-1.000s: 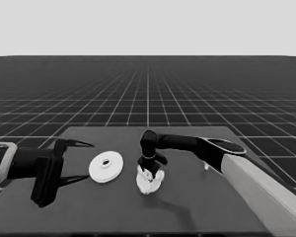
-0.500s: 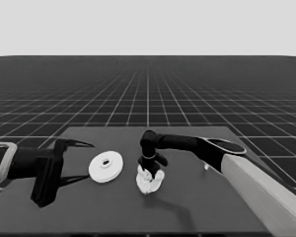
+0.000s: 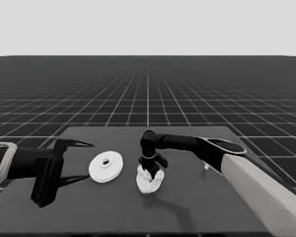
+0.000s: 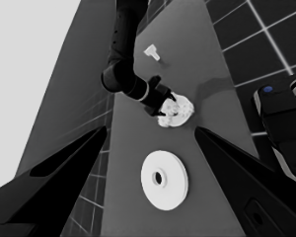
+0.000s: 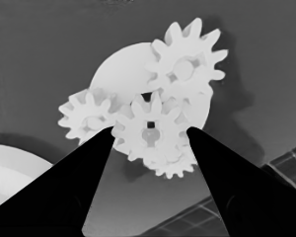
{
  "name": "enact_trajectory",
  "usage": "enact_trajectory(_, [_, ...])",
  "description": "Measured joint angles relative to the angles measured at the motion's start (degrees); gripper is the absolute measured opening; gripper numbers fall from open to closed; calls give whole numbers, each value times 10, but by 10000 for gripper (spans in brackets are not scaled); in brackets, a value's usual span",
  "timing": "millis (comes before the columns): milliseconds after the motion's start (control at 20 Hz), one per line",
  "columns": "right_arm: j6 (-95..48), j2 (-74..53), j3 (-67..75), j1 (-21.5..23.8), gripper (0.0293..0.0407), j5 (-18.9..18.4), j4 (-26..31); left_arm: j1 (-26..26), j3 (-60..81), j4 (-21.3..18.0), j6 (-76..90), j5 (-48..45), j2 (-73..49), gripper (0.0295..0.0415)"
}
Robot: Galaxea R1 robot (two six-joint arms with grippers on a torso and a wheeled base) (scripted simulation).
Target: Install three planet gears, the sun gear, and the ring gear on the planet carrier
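- Right gripper (image 3: 150,170), centre of the head view, points down over the gear cluster. Its fingers (image 5: 89,163) are spread, flanking the middle gear (image 5: 149,129); cannot tell whether they touch it.
- Smaller round part (image 5: 119,74) lies just right of centre in the head view, mostly covered by gears.
- Four toothed gears on it: one at the upper right (image 5: 187,64) of the right wrist view, one at the left (image 5: 86,118), one low (image 5: 173,163) beneath the middle gear.
- Larger round part (image 3: 105,166) lies left of centre, near the cluster, apart from it.
- Thin white piece (image 4: 151,52) lies well apart, in the upper middle of the left wrist view.
- Left gripper (image 3: 69,163) waits at the left edge of the head view, fingers wide apart, holding nothing.
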Motion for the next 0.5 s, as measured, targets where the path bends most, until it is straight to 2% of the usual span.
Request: enact_trajectory(500, [60,0,0,0,309,0,0,0,0,0,0,0,0,385])
